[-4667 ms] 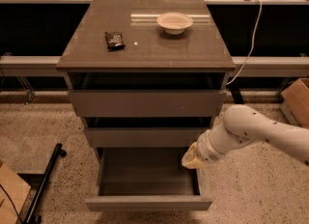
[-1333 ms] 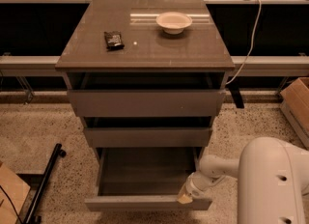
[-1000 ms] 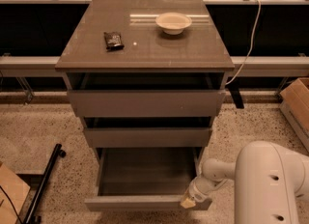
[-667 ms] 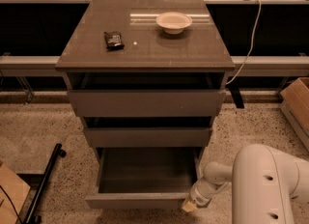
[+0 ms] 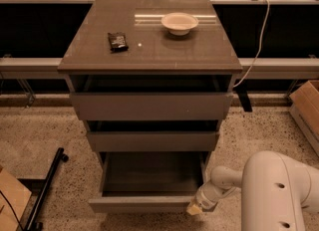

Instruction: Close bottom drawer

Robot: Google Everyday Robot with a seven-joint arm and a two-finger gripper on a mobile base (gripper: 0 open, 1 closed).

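Gripper, open or closed cannot be told, has dropped to the front right corner of the bottom drawer, which sits just left of it, still pulled out, apparently ready for a push.

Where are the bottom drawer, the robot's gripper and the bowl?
bottom drawer (image 5: pixel 142 204): camera view, middle of its grey front panel.
gripper (image 5: pixel 195 208): camera view, its pale tip, at the drawer's right front corner.
bowl (image 5: pixel 179 23): camera view, centre of its hollow.

Dim amber light, glare on cabinet top, pale end effector beside bottom drawer.
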